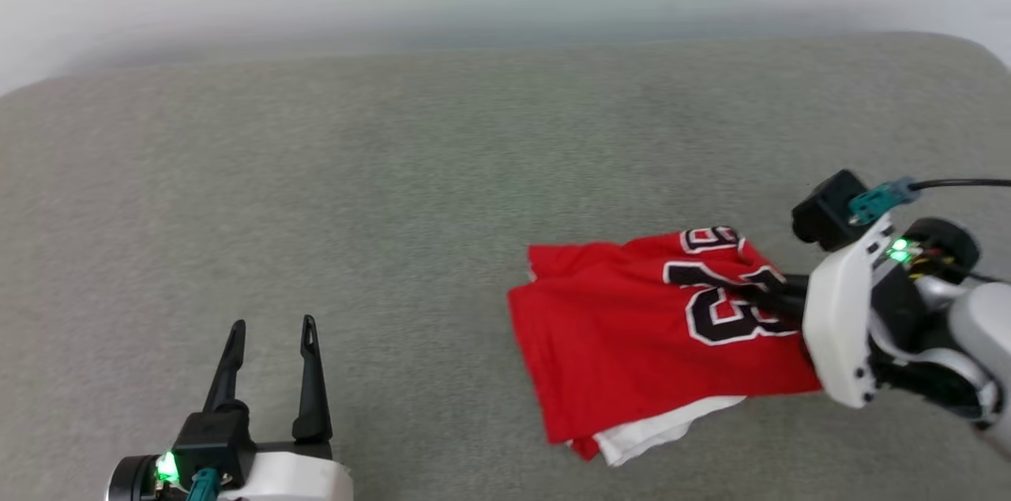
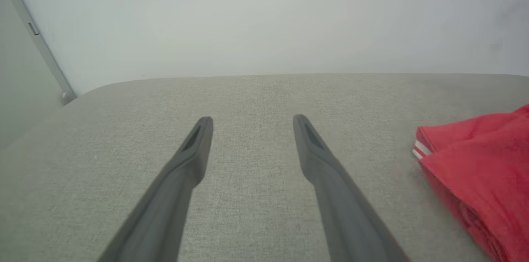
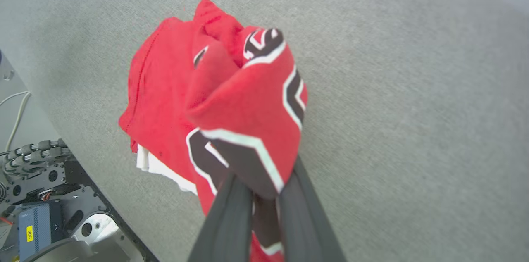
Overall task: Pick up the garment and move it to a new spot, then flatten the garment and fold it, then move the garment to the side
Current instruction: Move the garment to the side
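Observation:
The garment point(image 1: 632, 335) is a red shirt with black white-outlined numbers, folded into a bundle on the grey cushion at the right, a white sleeve peeking out beneath. My right gripper point(image 1: 754, 294) is shut on the garment near the printed number, its dark fingers pinching a bunched fold point(image 3: 248, 109) that rises above the surface. The garment's red edge with striped trim point(image 2: 475, 171) shows at the right of the left wrist view. My left gripper point(image 1: 272, 327) stands open over bare cushion at the lower left, well apart from the garment, nothing between its fingers point(image 2: 194, 146).
The grey fabric cushion point(image 1: 395, 185) spreads wide to the left and behind the garment, ending at a pale wall at the back. The robot's base with wheels and cables point(image 3: 37, 196) lies beyond the cushion's near edge.

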Tool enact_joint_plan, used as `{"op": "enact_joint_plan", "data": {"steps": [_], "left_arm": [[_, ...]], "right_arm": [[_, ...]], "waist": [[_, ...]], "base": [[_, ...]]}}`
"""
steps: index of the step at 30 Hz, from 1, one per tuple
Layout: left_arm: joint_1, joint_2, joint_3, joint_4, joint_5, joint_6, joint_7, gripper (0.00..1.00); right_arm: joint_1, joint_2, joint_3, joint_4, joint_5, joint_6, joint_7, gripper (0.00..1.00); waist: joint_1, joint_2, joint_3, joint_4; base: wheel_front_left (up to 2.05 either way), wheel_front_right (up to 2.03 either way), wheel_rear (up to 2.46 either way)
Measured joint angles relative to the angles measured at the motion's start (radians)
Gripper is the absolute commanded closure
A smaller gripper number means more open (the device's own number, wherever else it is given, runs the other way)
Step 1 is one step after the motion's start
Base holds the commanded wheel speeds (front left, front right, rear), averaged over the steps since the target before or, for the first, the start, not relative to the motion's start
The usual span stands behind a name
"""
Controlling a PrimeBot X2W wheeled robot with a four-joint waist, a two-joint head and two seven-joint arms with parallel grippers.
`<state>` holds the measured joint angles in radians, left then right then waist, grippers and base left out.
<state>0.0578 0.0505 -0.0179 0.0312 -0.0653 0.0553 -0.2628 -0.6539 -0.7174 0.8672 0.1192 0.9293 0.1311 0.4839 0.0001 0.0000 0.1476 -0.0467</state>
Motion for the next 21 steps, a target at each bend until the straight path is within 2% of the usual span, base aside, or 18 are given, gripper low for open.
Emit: {"op": "enact_joint_plan", "data": {"steps": [4, 8, 11, 15, 21], "left_arm": [[0.000, 0.000, 0.012, -0.016, 0.001, -0.002, 0.000, 0.00], [-0.018, 0.000, 0.026, -0.025, 0.010, -0.003, 0.000, 0.00], [-0.047, 0.002, 0.033, -0.030, 0.020, -0.012, 0.000, 0.00], [-0.081, 0.012, 0.033, -0.035, 0.036, -0.030, 0.000, 0.00], [-0.130, 0.035, 0.042, -0.063, 0.046, -0.040, 0.000, 0.00]], "right_arm": [[-0.024, -0.086, -0.018, -0.051, -0.016, 0.000, 0.021, 1.00], [-0.047, -0.163, -0.071, -0.038, -0.044, 0.000, 0.028, 1.00], [-0.064, -0.203, -0.123, 0.032, -0.091, 0.000, 0.022, 1.00], [-0.084, -0.225, -0.189, 0.158, -0.126, 0.000, 0.010, 1.00], [-0.138, -0.220, -0.282, 0.355, -0.213, 0.000, -0.010, 1.00]], "waist": [[0.0000, 0.0000, 0.006, -0.068], [-0.0001, 0.0000, 0.035, -0.126], [0.0000, 0.0000, 0.075, -0.153], [0.0000, 0.0001, 0.135, -0.178], [0.0000, 0.0000, 0.228, -0.191]], "base": [[0.00, 0.00, 0.00], [0.00, 0.00, 0.00], [0.00, 0.00, 0.00], [0.00, 0.00, 0.00], [0.00, 0.00, 0.00]]}}
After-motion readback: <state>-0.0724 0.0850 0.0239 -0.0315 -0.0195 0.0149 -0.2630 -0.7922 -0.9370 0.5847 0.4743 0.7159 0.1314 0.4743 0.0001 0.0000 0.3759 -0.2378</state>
